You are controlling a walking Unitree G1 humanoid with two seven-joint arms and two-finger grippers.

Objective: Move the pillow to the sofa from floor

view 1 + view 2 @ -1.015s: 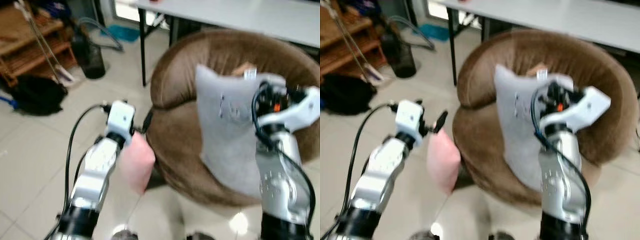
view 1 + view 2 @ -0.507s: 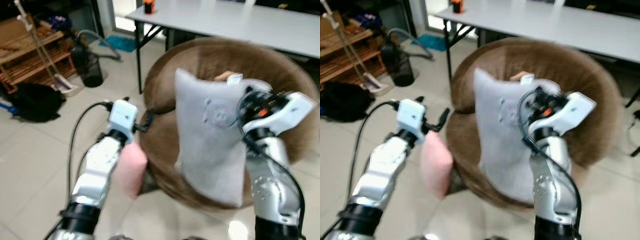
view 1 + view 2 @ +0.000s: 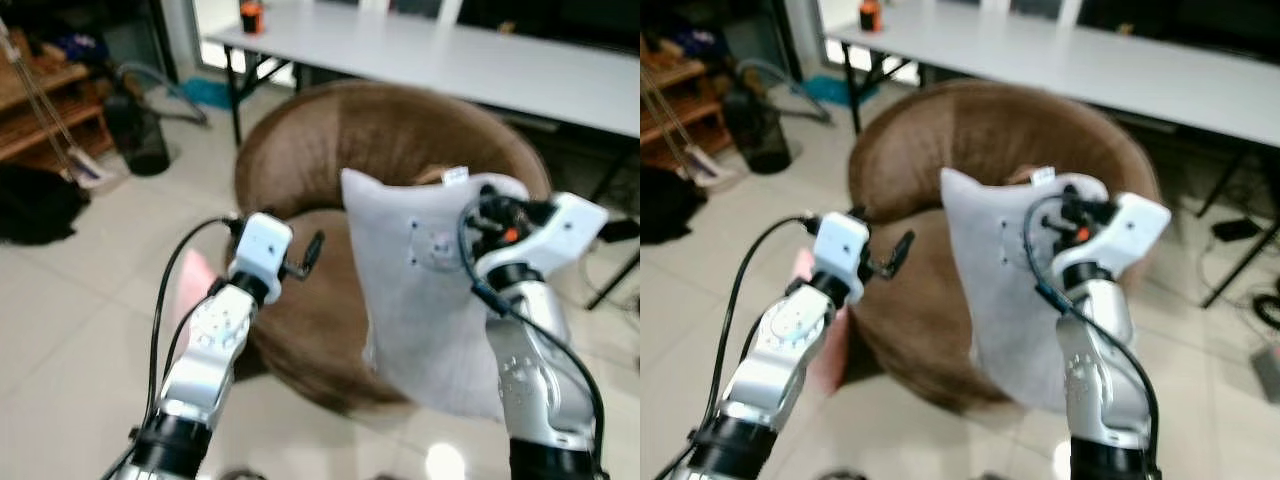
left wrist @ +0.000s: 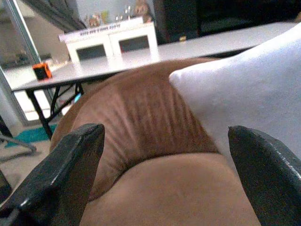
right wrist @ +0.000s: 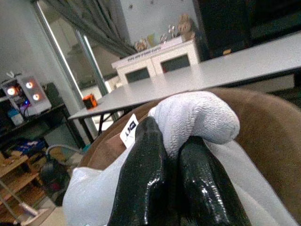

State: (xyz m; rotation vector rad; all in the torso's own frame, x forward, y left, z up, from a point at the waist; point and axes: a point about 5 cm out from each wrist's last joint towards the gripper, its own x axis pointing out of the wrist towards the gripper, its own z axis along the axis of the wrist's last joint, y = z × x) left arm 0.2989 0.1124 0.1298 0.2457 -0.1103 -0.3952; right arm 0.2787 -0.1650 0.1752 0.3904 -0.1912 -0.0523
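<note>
The gray pillow [image 3: 430,290] hangs in the air in front of the round brown sofa [image 3: 330,150], over its seat. The right end effector [image 5: 164,160] pinches the pillow's top corner tight between its two black fingers, next to a small white tag [image 5: 128,130]. The right arm is bent up, with the pillow hanging down in front of it. The left end effector [image 4: 164,155] has its fingers spread wide and holds nothing. It reaches out toward the sofa's seat, just beside the pillow's edge. A pink pillow [image 3: 195,290] sits low on the floor by the sofa. A long white table [image 3: 450,60] stands behind the sofa.
</note>
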